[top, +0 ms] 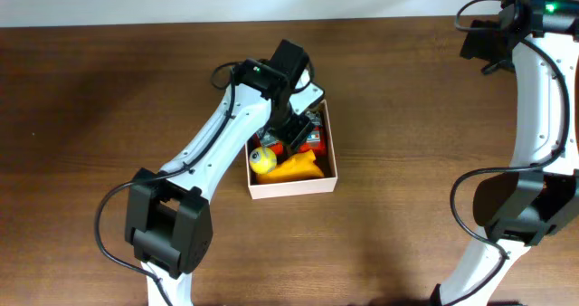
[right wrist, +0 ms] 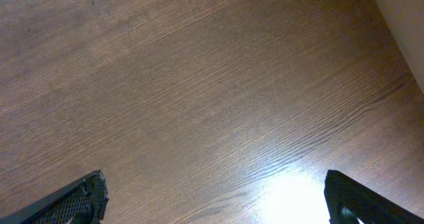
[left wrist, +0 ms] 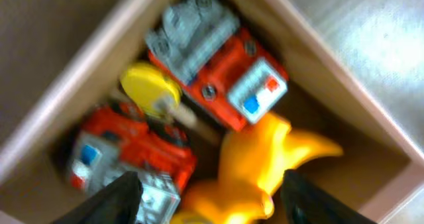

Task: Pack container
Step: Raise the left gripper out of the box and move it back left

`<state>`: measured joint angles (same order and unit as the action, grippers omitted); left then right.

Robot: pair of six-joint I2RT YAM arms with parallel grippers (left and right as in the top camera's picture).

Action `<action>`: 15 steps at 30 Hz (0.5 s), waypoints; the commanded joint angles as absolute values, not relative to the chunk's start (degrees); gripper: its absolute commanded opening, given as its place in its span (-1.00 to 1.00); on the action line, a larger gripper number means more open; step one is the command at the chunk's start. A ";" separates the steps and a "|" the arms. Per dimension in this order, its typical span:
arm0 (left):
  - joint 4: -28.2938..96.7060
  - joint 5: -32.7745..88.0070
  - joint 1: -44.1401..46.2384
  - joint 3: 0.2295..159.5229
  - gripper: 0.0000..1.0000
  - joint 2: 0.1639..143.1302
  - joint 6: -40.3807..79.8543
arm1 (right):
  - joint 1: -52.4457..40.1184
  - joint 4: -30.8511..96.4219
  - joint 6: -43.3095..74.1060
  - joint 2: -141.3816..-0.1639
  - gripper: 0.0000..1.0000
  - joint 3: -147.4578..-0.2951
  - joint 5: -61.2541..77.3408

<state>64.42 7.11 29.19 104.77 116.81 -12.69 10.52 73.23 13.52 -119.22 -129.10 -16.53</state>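
Dark wood table (top: 99, 98). Box (top: 294, 190) sits mid-table, holding two fire trucks (left wrist: 218, 71), a yellow ball (left wrist: 149, 88) and an orange toy (left wrist: 258, 164). Left claw (left wrist: 212, 201) hangs over it, fingers spread, nothing pinched. Right claw (right wrist: 212, 197) is spread too, over wood well off to the right. Risk: the toys are crowded, so a descent here could hit a truck or catch the wall and shove the box. Left arm hides the box's far-left corner from above. Wrist view is blurred, fingertips cut off.
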 commanded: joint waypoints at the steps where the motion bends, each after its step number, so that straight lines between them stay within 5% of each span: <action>1: 60.88 7.73 29.36 105.82 0.57 117.64 -13.37 | 10.57 73.10 14.00 -118.76 0.98 -128.79 -16.67; 12: 57.67 7.51 23.90 115.46 0.74 117.62 -12.03 | 10.57 73.10 14.00 -118.76 0.98 -128.79 -16.67; 15: 57.67 7.46 21.26 118.61 0.99 117.62 -12.01 | 10.57 73.10 14.00 -118.76 0.98 -128.79 -16.67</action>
